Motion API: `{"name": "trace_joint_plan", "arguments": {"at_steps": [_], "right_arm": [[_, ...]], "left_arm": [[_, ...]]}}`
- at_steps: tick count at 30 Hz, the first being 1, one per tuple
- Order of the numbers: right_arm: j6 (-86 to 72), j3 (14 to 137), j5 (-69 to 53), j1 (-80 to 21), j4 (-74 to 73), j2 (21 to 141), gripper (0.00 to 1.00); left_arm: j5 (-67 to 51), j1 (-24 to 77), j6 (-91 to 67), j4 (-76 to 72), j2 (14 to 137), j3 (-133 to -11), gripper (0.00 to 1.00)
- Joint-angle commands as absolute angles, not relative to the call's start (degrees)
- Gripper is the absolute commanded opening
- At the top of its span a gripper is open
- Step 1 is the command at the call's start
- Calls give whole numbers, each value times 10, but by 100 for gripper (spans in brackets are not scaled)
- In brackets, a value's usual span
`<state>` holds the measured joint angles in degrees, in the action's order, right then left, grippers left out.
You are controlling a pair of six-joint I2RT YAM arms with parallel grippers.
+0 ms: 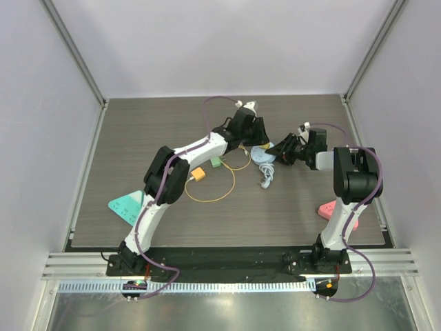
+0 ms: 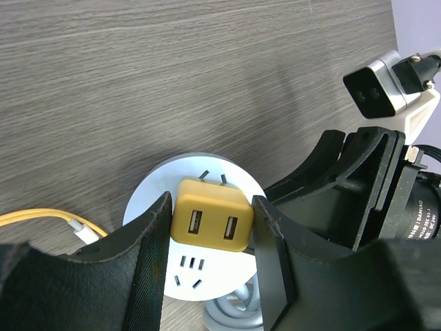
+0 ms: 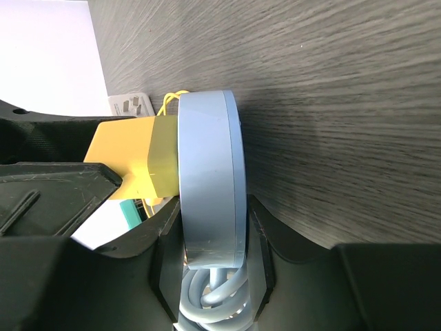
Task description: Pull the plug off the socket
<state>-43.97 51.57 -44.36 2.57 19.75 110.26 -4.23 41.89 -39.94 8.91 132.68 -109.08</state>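
Two holds are made: round socket (image 3: 207, 172) is pinched within right gripper (image 3: 207, 234) as anchor; yellow USB plug (image 2: 207, 207) is clamped within left gripper (image 2: 210, 238) for pulling.

— How is the left hand (image 2: 211, 227) set?
— Its fingers (image 2: 138, 255) press both sides of the plug (image 2: 207, 203), at the end of the long, stretched left arm (image 1: 172, 165).
— And the right hand (image 3: 210, 238)?
— It faces the left hand, just beside it. The jaws are clamped across the socket (image 3: 207, 165) rim, and the right arm (image 1: 355, 176) is folded at the elbow.
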Motion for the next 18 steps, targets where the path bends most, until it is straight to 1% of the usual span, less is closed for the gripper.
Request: {"name": "trace_joint_plan", "arguments": {"at_steps": [1,8,12,16,18], "right_arm": [[-430,525,-359,34,161,1118,1],[-428,526,-358,34,158,1119,1],[-427,527,-357,34,156,1120,1],[-425,532,-355,33,150,1121,1],[-425,530,-353,33,150,1121,1]], "left_arm": [[-37,416,-405,94,1267,-1104,0],[-31,417,-400,91,1259,-1100,0],[-5,437,-349,112,1255,-1122,0],[-6,443,-346,117,1250,-1126,0],[-31,436,-371,109,1250,-1128,0]]}}
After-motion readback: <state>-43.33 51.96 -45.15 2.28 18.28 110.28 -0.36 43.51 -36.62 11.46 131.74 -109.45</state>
